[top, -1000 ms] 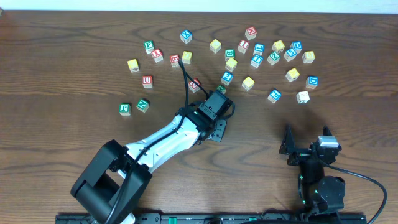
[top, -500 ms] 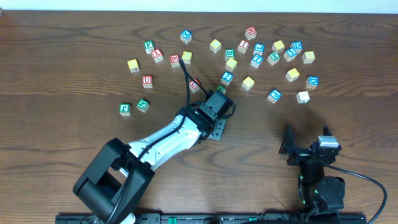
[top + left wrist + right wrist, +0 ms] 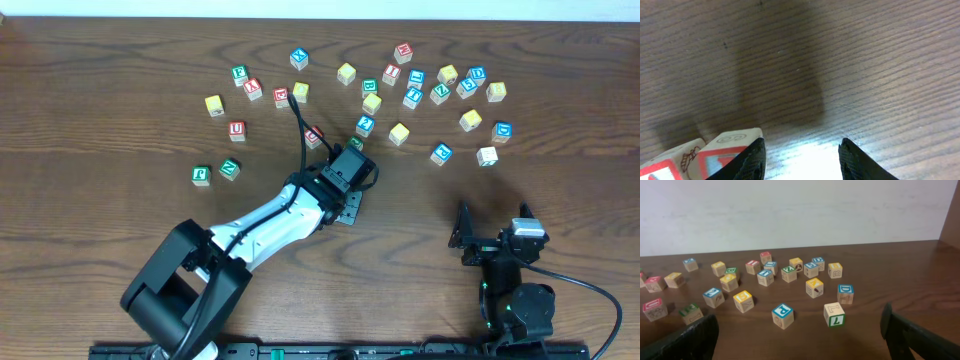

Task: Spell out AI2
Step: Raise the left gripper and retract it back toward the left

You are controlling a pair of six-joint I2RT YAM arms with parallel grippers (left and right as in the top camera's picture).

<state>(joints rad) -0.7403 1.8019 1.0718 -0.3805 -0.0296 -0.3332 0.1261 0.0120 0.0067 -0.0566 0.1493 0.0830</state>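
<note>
**A:** AI2 not laid yet, cubes scattered. Likely blue 2 cube (image 3: 365, 125) sits just past the left gripper (image 3: 801, 157), with a red-edged cube (image 3: 725, 150) beside its finger.

**B:** Jaws?

**A:** Left spread, empty; right gripper (image 3: 495, 225) wide, well off from the left. First pick pending: centre over one cube, descend, close.

Overhead, some letters on the scattered cubes (image 3: 400, 133) are big enough to read from up here. The left gripper (image 3: 352, 152) covers its own fingertips and half of a green cube (image 3: 356, 143) at its 12 o'clock. On the left wrist camera, a red-edged cube (image 3: 735, 136) at 7 o'clock runs off the bottom edge, character unseen.
</note>
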